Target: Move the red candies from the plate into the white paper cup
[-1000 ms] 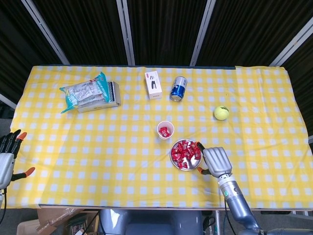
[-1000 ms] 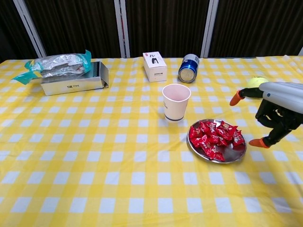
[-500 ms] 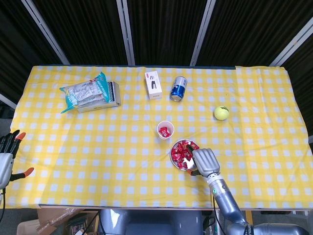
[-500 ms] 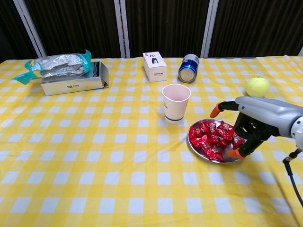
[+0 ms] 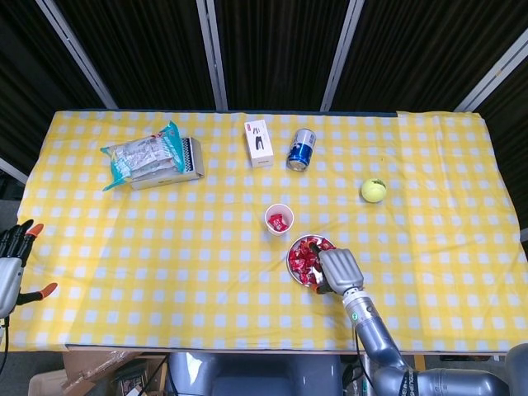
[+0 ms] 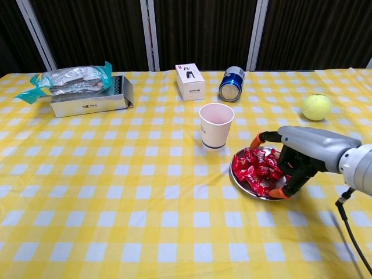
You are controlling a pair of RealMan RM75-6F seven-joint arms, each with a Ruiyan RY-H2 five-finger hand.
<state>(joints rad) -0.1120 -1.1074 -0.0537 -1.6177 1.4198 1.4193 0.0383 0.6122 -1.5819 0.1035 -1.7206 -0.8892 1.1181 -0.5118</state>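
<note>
A metal plate heaped with red candies lies just right of the white paper cup. In the head view the cup shows a red candy inside. My right hand hangs over the plate's right side, fingers reaching down to the candies at the rim and the thumb spread apart at the near rim. I see no candy pinched. In the head view the same right hand covers the plate's right half. My left hand is at the table's left edge, fingers spread, holding nothing.
At the back stand a white box and a blue can lying on its side. A foil packet on a grey box is at the back left. A tennis ball rests to the right, behind my right arm.
My right hand has moved left from beside the plate to over its right side, with the fingers lowered into the candies. The left hand has stayed put.
</note>
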